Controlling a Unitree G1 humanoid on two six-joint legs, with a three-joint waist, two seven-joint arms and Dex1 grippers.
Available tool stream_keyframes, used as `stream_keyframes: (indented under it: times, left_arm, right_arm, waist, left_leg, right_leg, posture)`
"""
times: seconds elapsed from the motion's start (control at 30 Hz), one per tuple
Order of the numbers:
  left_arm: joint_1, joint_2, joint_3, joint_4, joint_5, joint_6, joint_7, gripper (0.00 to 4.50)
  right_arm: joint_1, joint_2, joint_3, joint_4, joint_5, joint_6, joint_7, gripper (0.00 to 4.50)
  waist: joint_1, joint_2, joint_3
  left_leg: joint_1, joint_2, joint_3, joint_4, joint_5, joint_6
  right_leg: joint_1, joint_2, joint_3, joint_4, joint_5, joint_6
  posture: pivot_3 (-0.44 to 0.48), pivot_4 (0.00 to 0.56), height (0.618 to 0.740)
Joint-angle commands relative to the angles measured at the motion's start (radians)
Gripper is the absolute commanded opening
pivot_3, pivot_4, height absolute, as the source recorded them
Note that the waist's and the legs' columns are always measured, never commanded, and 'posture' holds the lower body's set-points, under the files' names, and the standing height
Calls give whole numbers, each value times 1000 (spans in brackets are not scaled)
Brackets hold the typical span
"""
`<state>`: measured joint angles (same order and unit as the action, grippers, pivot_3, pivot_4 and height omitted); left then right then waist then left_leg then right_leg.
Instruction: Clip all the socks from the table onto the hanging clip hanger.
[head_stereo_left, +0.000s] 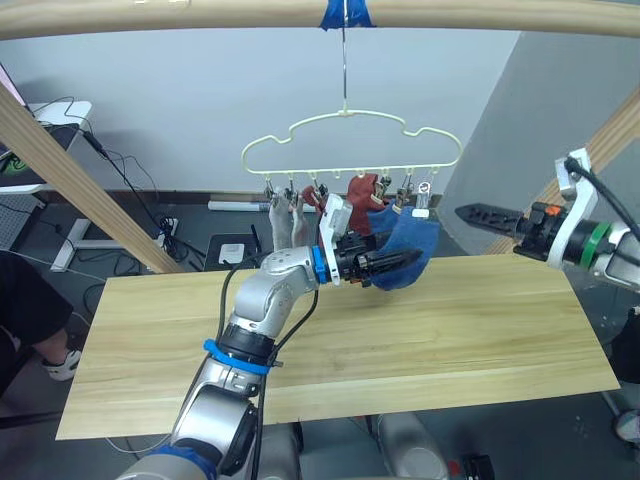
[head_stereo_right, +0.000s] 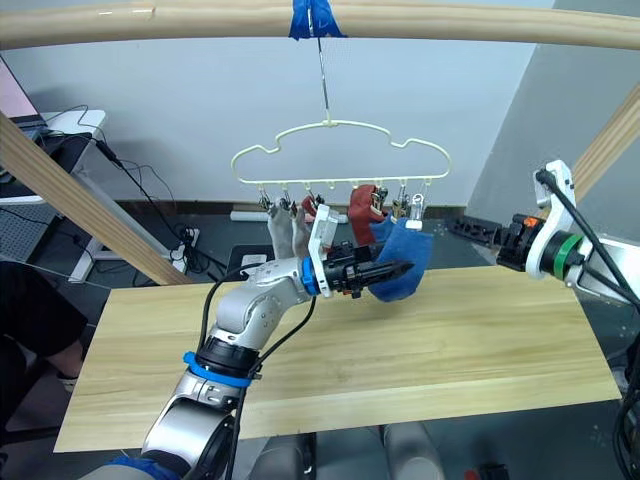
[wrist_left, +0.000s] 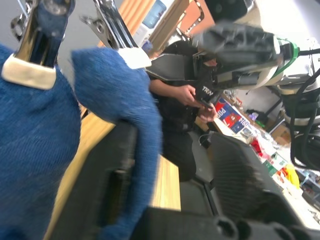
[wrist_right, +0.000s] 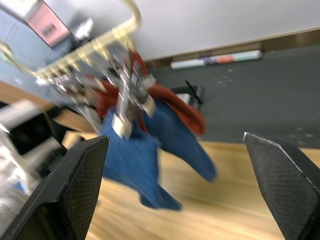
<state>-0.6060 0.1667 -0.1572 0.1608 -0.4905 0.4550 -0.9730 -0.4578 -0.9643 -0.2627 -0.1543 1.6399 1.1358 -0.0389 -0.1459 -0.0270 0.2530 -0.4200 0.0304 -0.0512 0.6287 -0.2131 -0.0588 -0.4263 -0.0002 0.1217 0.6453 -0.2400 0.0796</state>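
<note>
Socks hang clipped on the hanger (head_stereo_left: 350, 140) above the table's (head_stereo_left: 450, 340) far edge; my left pincer (head_stereo_left: 395, 262) touches the blue sock (head_stereo_left: 410, 245), my right pincer (head_stereo_left: 480, 215) waits spread wide. Pulling could unclip it or swing the hanger.

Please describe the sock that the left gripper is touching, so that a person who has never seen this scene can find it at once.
Under the round wooden pole hangs a thin cream-yellow cloud-shaped wire clip hanger. At its right end hangs a soft blue ankle sock, with the left gripper at it. Further left hang rust red and light grey ones.
</note>
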Motion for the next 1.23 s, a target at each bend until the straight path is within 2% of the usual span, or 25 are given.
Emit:
stream_keyframes:
  times: [0.03,0.1,0.23,0.3,0.47,0.57,0.67,0.77,0.9,1.17,1.23]
  left_arm:
    - [39,44,27,-67,-13,12,-14,3881]
    - [178,195,119,-171,-29,54,-19,4479]
    - [367,375,253,-294,-66,94,-11,4479]
    - [415,412,294,-334,-87,113,-1,4479]
    - [578,482,493,-479,-166,171,71,4479]
    - [668,528,555,-527,-144,189,116,4479]
    - [771,553,637,-514,-41,103,169,4479]
    - [799,554,624,-488,29,54,212,4479]
    - [775,530,579,-500,89,43,297,4479]
    - [733,526,543,-472,58,43,271,4479]
    - [713,552,518,-453,68,50,249,4479]
  right_arm:
    - [22,-12,-41,-77,-119,-49,97,4500]
    - [110,-3,-13,-149,-292,-136,192,4500]
    - [187,12,23,-177,-509,-259,312,4500]
    - [201,19,27,-173,-573,-289,357,4500]
    - [271,4,72,-190,-830,-505,558,4500]
    - [304,14,77,-180,-917,-591,639,4500]
    - [358,37,88,-132,-1017,-692,702,4500]
    - [405,74,64,-103,-1049,-701,703,4500]
    - [440,115,13,-111,-1069,-696,679,4500]
    - [452,137,-17,-120,-1114,-694,690,4500]
    - [446,141,-25,-115,-1124,-691,685,4500]
  waist:
    - [0,0,0]
    - [0,0,0]
    - [1,0,1]
    - [11,0,2]
    - [40,-2,4]
    - [51,-2,4]
    - [58,-2,4]
    - [66,-2,4]
    - [78,-2,4]
    - [86,-2,3]
    - [86,-2,3]
  left_leg:
    - [0,0,0,0,0,0]
    - [0,0,0,0,0,0]
    - [2,4,0,-2,0,0]
    - [1,3,1,-1,0,0]
    - [0,-1,1,0,0,0]
    - [0,0,1,0,0,0]
    - [1,0,1,0,0,0]
    - [1,0,1,-1,0,0]
    - [2,-1,1,1,0,0]
    - [3,0,1,0,0,0]
    - [3,0,1,0,0,0]
  right_leg:
    - [0,0,0,0,0,0]
    - [0,0,0,0,0,0]
    - [-2,3,0,1,-2,-3]
    - [-2,1,0,1,-2,-3]
    - [0,-4,-1,-1,-3,-5]
    - [0,-4,-1,0,-3,-4]
    - [0,-3,-2,0,-3,-5]
    - [0,-3,-2,0,-4,-7]
    - [1,-4,-1,1,-4,-7]
    - [1,-3,-1,1,-3,-7]
    - [2,-3,-2,1,-2,-4]
  posture:
    - [-193,249,740]
    - [-175,248,740]
    - [-128,241,740]
    - [-117,239,740]
    - [-82,235,740]
    - [-45,228,740]
    - [-13,228,740]
    - [2,224,740]
    - [11,221,740]
    - [-14,214,740]
    - [-26,212,740]
